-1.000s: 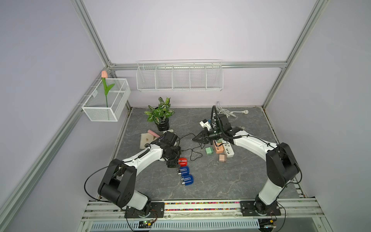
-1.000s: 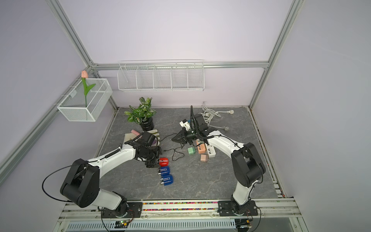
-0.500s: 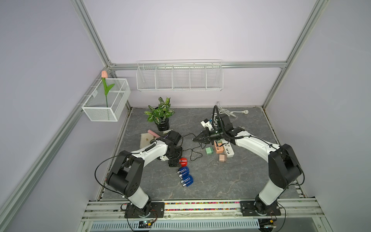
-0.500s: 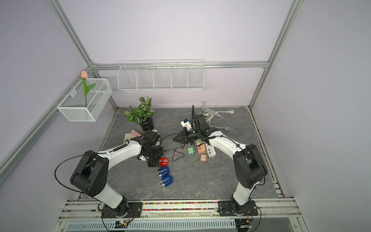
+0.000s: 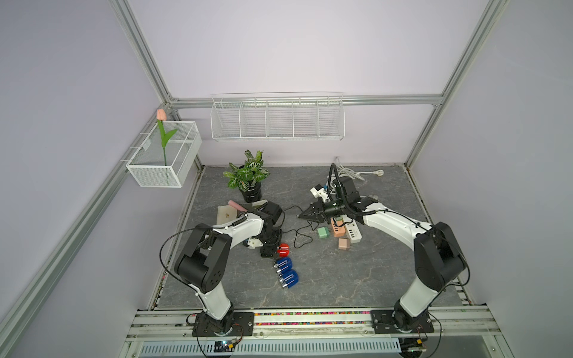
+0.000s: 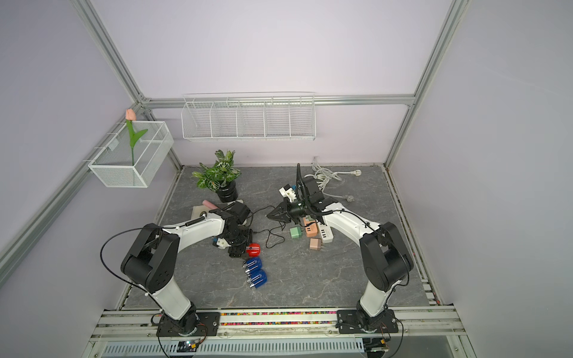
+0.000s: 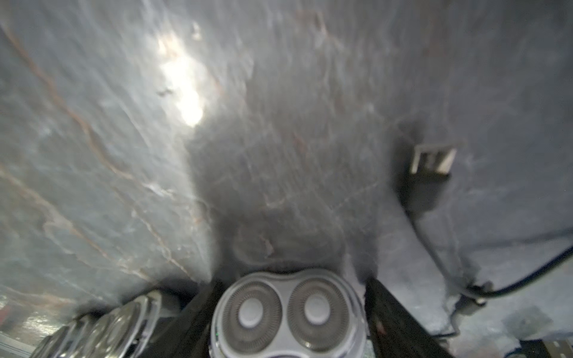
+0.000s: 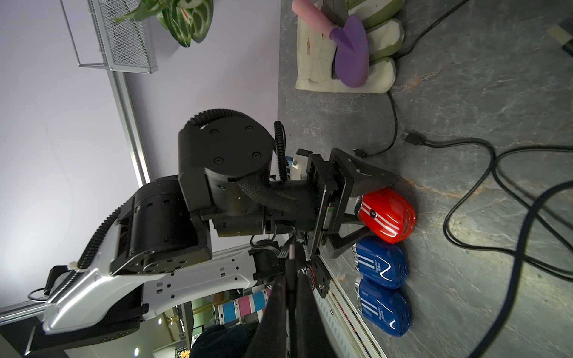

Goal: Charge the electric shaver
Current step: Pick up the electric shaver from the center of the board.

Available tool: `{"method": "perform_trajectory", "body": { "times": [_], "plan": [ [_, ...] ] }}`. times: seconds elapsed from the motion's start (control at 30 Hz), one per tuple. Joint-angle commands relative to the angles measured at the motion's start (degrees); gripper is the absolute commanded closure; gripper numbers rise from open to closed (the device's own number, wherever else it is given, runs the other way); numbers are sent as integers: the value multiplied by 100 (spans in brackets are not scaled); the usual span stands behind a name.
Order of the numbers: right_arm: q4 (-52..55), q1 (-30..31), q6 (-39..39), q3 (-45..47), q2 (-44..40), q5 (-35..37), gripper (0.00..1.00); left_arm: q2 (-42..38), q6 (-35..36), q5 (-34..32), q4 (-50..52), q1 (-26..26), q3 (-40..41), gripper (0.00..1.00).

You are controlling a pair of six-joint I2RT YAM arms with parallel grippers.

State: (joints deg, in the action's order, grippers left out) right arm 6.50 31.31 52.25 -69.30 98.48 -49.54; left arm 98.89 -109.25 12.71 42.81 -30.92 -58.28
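The red electric shaver lies on the grey table, first in a row with two blue shavers. My left gripper is open and straddles it. The left wrist view shows its silver two-ring head between the black fingers, which stand close on both sides. My right gripper hovers over the middle of the table. It is shut on a thin plug end of the black charging cable, which loops across the table.
A white power strip, an orange strip, a green adapter and a pink adapter lie under the right arm. A loose USB plug lies nearby. A potted plant and a cloth with a purple tool sit behind the left arm.
My left arm's elbow has swung inward toward the table's middle while its gripper stayed at the red shaver and its fingers narrowed a little. The right gripper has barely moved.
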Motion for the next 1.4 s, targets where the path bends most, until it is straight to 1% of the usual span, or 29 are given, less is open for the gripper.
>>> {"method": "perform_trajectory", "body": {
  "times": [0.0,0.1,0.3,0.4,0.47,0.57,0.63,0.67,0.77,0.87,1.07,1.23,1.37],
  "plan": [
    [-165,-25,22,118,-136,-57,93,164,-207,3,166,-63,-115,26],
    [-181,-22,32,118,-119,-57,93,297,-231,34,126,-57,-130,29],
    [-213,-23,40,155,-118,-56,93,434,-204,50,157,-85,-201,45],
    [-242,-29,40,209,-106,-60,93,395,-206,32,187,-94,-201,54],
    [-285,-30,29,254,-92,-84,93,319,-186,-38,208,-90,-223,63],
    [-370,-42,-57,328,-83,-186,93,177,-93,-149,341,-90,-333,80],
    [-435,-61,-204,394,-74,-285,93,38,31,-198,450,-81,-474,83],
    [-530,-64,-254,447,-58,-386,93,-75,149,-236,492,-82,-570,87],
    [-1044,-74,-248,671,-22,-683,93,-446,490,-336,817,-32,-927,94],
    [-1687,-65,-131,914,3,-901,93,-715,805,-82,847,172,-1057,98],
    [-2168,68,-231,1154,220,-1032,93,-830,1329,561,878,563,-1277,100],
    [-2780,271,15,1222,467,-943,93,-646,1530,936,876,605,-1507,100],
    [-2902,417,57,1110,676,-927,93,-610,1564,969,878,609,-1580,100]
  ]
}}
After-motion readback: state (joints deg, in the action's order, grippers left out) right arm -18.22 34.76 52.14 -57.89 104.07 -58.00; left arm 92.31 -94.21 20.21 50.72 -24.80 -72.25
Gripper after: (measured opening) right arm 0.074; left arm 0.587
